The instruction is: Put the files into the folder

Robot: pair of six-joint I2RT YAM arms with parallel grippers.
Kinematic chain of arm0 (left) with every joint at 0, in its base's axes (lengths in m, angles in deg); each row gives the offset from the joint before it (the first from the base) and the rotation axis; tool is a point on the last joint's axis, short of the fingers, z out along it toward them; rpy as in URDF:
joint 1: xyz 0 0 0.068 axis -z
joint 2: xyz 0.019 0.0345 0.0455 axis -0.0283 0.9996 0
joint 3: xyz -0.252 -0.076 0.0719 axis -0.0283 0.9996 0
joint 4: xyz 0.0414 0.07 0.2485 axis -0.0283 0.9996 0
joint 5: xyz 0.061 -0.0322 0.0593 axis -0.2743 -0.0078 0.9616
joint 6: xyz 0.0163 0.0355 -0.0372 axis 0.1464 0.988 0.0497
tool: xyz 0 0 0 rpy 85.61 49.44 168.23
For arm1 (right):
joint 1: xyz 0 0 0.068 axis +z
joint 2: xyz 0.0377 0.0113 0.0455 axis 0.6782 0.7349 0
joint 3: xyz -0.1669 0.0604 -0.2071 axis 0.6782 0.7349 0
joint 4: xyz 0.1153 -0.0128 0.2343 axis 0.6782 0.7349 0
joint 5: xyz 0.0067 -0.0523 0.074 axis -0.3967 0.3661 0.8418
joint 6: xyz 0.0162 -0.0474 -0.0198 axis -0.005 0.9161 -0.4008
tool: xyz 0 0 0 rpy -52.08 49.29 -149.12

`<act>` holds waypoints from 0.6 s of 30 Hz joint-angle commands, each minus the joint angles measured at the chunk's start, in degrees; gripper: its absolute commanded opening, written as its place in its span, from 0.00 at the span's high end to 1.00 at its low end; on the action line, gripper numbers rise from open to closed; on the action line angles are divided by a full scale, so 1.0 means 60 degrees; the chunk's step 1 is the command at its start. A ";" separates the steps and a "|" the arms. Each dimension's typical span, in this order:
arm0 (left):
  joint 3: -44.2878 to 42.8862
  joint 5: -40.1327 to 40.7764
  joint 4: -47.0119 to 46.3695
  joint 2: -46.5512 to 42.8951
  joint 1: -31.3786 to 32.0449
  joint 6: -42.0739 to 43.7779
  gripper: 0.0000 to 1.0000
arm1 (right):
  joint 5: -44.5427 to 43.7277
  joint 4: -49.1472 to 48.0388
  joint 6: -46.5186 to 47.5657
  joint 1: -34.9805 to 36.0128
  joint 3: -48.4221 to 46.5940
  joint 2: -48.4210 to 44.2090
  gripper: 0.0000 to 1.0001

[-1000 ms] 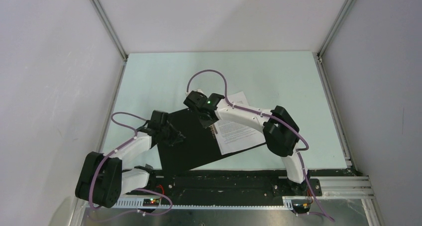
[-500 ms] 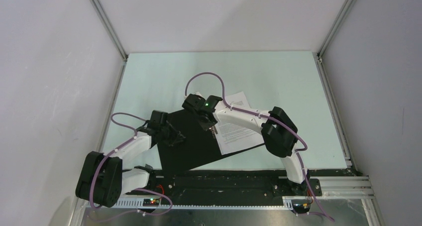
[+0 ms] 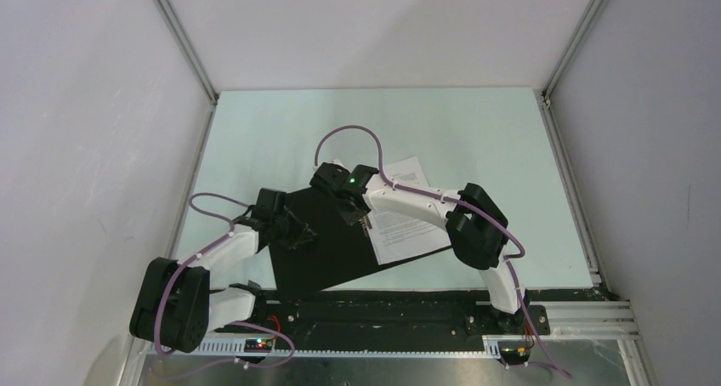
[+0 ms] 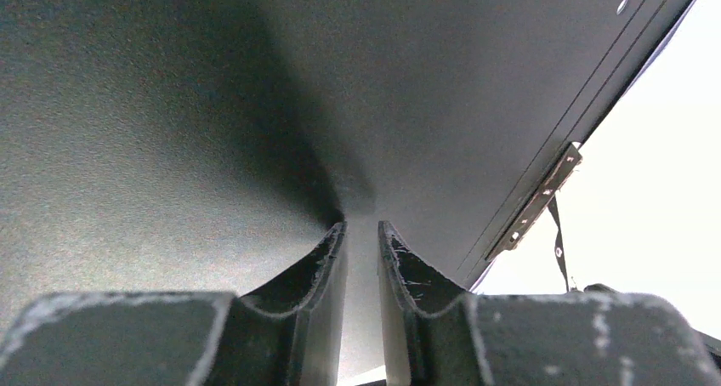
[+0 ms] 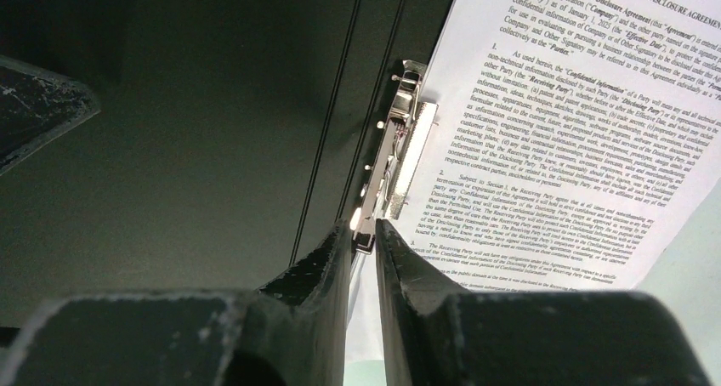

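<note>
The folder (image 3: 327, 250) lies open with its black inside (image 5: 212, 131) showing. A printed sheet (image 3: 410, 224) lies on its right half, dense text plain in the right wrist view (image 5: 553, 131). No blank sheet shows. My left gripper (image 3: 299, 233) is slightly open just over the folder's left flap (image 4: 212, 122), with nothing between its fingers (image 4: 361, 233). My right gripper (image 3: 363, 220) is slightly open at the lower end of the folder's metal clip (image 5: 395, 161) at the spine (image 5: 364, 233). The clip also shows in the left wrist view (image 4: 540, 201).
The pale green table (image 3: 476, 131) stretches beyond the folder, with white walls on three sides. A black rail (image 3: 383, 305) runs along the near edge by the arm bases.
My right wrist has shifted slightly left and back, still at the clip. The left arm and the folder have hardly moved.
</note>
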 commanded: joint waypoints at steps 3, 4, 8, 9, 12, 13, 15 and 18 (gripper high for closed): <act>0.0192 0.0610 0.0141 0.0250 -0.0149 0.0104 0.74 | 0.0153 0.0043 0.0077 0.0137 -0.0016 -0.0141 0.78; 0.0196 0.0623 0.0145 0.0246 -0.0150 0.0104 0.74 | 0.0169 0.0040 0.0110 0.0142 -0.0009 -0.0133 0.78; 0.0207 0.0643 0.0140 0.0264 -0.0156 0.0090 0.74 | 0.0174 0.0050 0.0134 0.0150 0.0017 -0.0096 0.79; 0.0214 0.0645 0.0143 0.0258 -0.0163 0.0082 0.74 | 0.0186 0.0042 0.0130 0.0154 0.0047 -0.0103 0.79; 0.0260 0.0663 0.0139 0.0229 -0.0189 0.0031 0.74 | 0.0137 0.0046 0.0091 0.0151 0.0121 -0.0140 0.82; 0.0278 0.0669 0.0146 0.0227 -0.0219 -0.0017 0.74 | 0.0103 0.0063 0.0072 0.0154 0.0164 -0.0168 0.82; 0.0324 0.0668 0.0148 0.0214 -0.0267 -0.0076 0.74 | 0.0035 0.0093 0.0037 0.0154 0.0272 -0.0212 0.82; 0.0388 0.0673 0.0148 0.0196 -0.0302 -0.0155 0.74 | -0.0080 0.0111 -0.0035 0.0144 0.0501 -0.0330 0.82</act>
